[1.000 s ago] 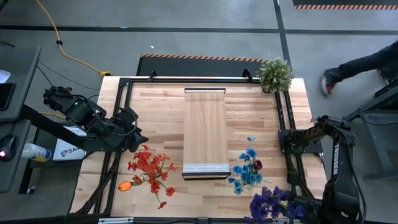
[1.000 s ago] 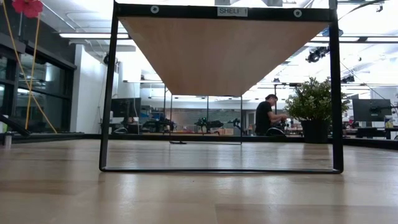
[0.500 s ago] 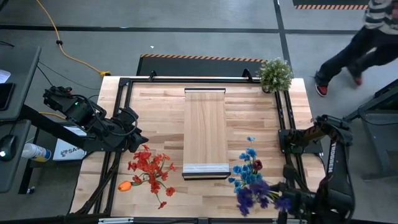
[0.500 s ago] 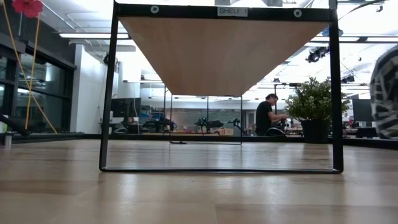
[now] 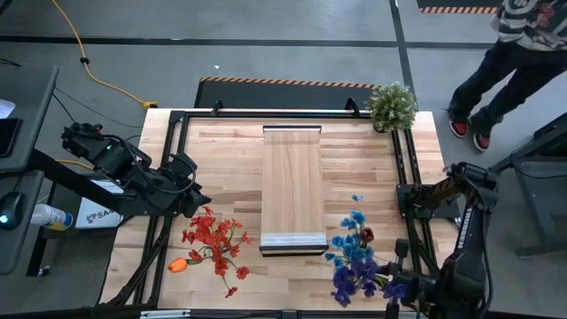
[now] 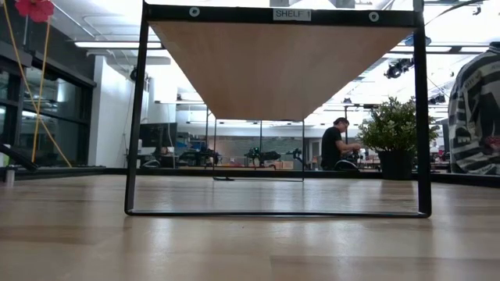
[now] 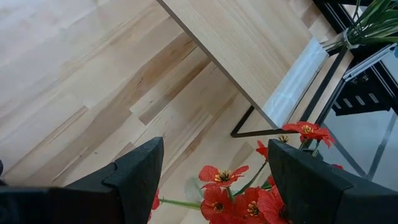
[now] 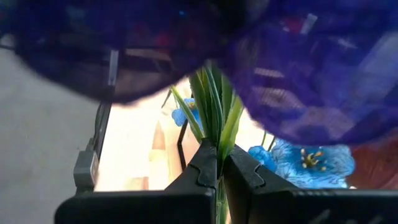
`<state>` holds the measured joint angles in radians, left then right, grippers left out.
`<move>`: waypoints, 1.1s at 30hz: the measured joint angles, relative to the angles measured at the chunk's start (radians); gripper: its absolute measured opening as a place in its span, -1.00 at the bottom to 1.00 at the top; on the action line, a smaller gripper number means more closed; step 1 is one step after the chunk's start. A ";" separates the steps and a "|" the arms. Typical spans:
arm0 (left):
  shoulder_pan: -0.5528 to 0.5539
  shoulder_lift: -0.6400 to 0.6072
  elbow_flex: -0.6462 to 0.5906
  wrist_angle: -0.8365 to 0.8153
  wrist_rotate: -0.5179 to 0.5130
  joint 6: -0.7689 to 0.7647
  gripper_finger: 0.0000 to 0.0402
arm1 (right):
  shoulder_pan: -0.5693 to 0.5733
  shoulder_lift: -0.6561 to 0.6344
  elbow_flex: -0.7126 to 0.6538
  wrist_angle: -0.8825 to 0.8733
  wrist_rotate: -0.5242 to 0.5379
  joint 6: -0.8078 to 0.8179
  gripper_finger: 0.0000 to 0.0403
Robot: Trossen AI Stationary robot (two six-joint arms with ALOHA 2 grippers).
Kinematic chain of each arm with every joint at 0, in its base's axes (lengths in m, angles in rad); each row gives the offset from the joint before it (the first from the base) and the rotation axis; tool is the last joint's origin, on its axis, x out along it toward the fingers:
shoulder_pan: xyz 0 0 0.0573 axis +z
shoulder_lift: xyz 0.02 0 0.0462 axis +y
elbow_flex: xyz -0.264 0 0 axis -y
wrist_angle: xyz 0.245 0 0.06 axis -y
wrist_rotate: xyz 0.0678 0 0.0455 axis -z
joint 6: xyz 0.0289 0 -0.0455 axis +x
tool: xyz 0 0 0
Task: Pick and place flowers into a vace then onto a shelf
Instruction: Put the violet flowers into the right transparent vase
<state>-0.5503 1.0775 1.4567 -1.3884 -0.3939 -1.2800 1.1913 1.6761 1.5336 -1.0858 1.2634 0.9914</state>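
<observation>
purple flowers (image 5: 361, 279) hung in the right gripper (image 8: 219, 171), its fingers clamped on the green stems at the table's near right corner. the shelf (image 5: 292, 188) lay toward the centre, long axis running away. the left gripper (image 7: 214, 177) gaped wide above the red flowers (image 5: 213, 237).

Both arms: matte black, chunky jointed links w/ boxy housings. Left arm (image 5: 133, 177) has a small green light near its shoulder end and black cabling along the links. Right arm (image 5: 469, 221) carries white lettering down its long link. Left gripper (image 7: 214, 180): two broad black wedge-shaped fingers, faceted, faintly textured. Right gripper (image 8: 219, 168): two black fingers w/ angular stepped tips.
</observation>
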 joint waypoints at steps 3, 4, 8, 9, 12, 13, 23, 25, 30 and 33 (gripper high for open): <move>0.000 0.000 0.000 0.000 0.000 0.000 0.60 | 0.000 -0.015 -0.036 0.045 0.007 -0.004 -1.00; 0.000 0.000 0.000 0.000 0.001 0.000 0.60 | 0.000 -0.016 -0.041 0.050 0.007 -0.004 -1.00; 0.000 0.000 0.000 0.000 0.008 0.000 0.59 | 0.000 -0.017 -0.044 0.043 -0.003 -0.003 -1.00; 0.000 0.000 0.000 0.001 0.017 0.000 0.59 | 0.000 -0.017 -0.044 0.041 -0.002 -0.003 -1.00; 0.000 0.000 0.000 0.001 0.031 0.000 0.60 | 0.000 -0.017 -0.044 0.024 -0.014 0.005 -1.00; 0.000 0.000 0.000 0.001 0.032 0.000 0.60 | 0.000 -0.017 -0.044 0.013 -0.028 0.019 -1.00; 0.000 0.000 0.000 0.001 0.030 0.000 0.60 | -0.007 -0.017 -0.044 -0.027 -0.068 0.055 -1.00; 0.000 0.000 0.000 0.001 0.029 0.000 0.60 | -0.007 -0.017 -0.044 -0.032 -0.069 0.056 -1.00; 0.000 0.000 0.000 0.001 0.027 0.000 0.59 | -0.007 -0.017 -0.044 -0.048 -0.077 0.066 -1.00; 0.000 0.000 0.000 0.001 0.026 0.000 0.60 | -0.013 -0.017 -0.044 -0.051 -0.078 0.067 -1.00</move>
<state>-0.5499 1.0775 1.4567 -1.3876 -0.3679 -1.2800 1.1782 1.6592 1.4895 -1.1366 1.1850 1.0581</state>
